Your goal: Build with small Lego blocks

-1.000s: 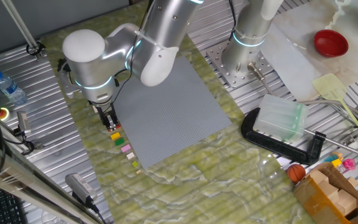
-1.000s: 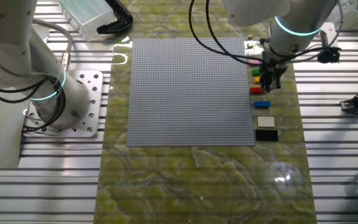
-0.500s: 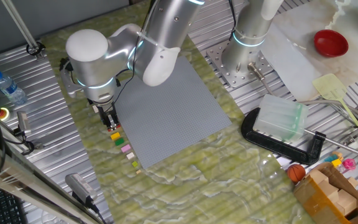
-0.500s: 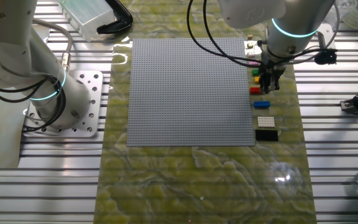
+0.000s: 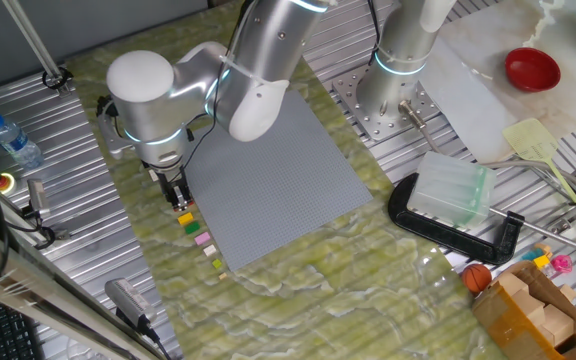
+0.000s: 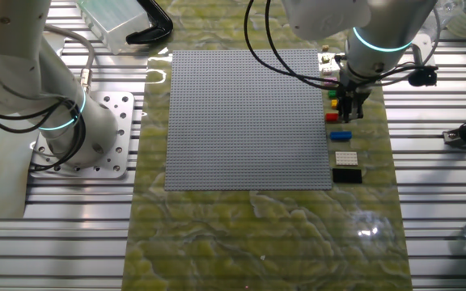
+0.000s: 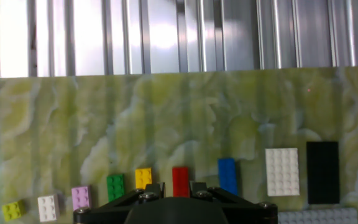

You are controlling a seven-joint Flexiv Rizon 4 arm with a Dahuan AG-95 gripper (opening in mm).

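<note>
Tool [image 6: 347, 112] hangs low over the row of small Lego blocks, fingers pointing down. Cannot tell from any view if the jaws are apart or together, since the hand view shows only the housing. Nothing seems to be held.

Change over the last second is tiny. The tool has slid slightly along the row and toward the baseplate, and its height looks about the same. No brick has moved and none has been lifted. I read this as final alignment before a pick, not a grasp yet.

Directly below the tool in the hand view is the red block [image 7: 180, 182], centred between the finger mounts (likely the target). Just beside it on one side are the yellow block [image 7: 143, 178] and then the green block [image 7: 115, 187]. On the other side is the blue block [image 7: 227, 175].

Further out past the blue are the cream block [image 7: 282, 172] and the black block [image 7: 322, 172]. Past the green is the pink block [image 7: 81, 197], then a white block, a yellow-green block and one more small brick running off the frame edge, too cropped to name.

All of them lie loose in one line on the bench [image 6: 257, 234], apart from each other, just beside the edge of the grey baseplate [image 6: 249, 121]. The baseplate carries no bricks, so building has not begun.

The next move probably needs a straight descent with the jaws straddling the red block, and its close neighbours risk a nudge.
</note>
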